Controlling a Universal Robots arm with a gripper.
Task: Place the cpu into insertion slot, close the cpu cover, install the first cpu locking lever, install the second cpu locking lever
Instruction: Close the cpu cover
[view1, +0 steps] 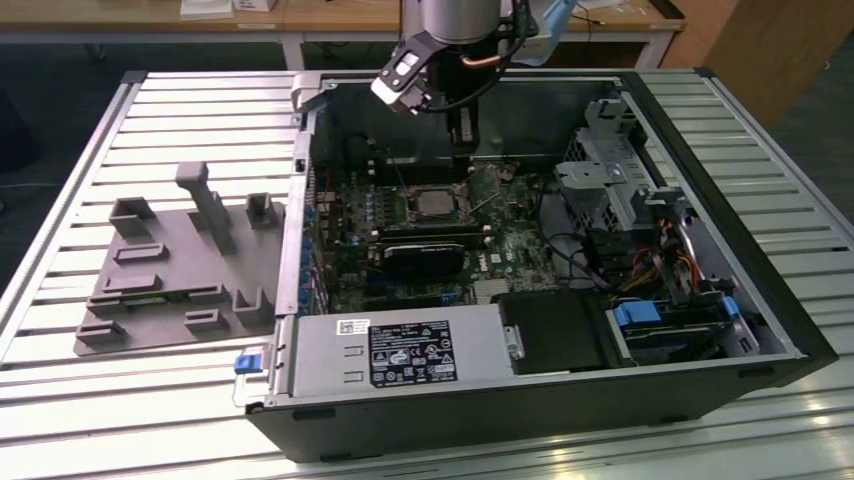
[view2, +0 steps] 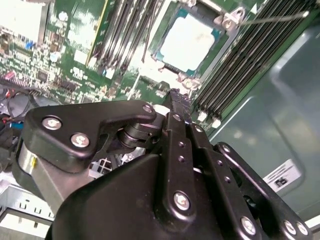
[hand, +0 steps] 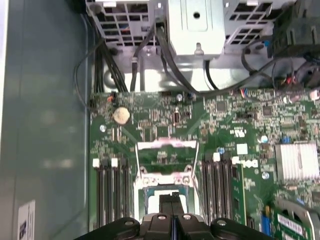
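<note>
Inside one insertion slot (view2: 161, 50), one cpu (view2: 195, 40); just above, tool (hand: 172, 197) pressed together

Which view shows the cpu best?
Second wrist view: nearly the whole silver top of the cpu shows, close and unobstructed. The exterior view shows the cpu small, and in the first wrist view the gripper covers part of it.

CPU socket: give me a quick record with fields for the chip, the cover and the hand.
cpu: seated in the slot, metal top bare
cover: open, swung up off the slot
hand: shut, holding nothing, above the cpu
</note>
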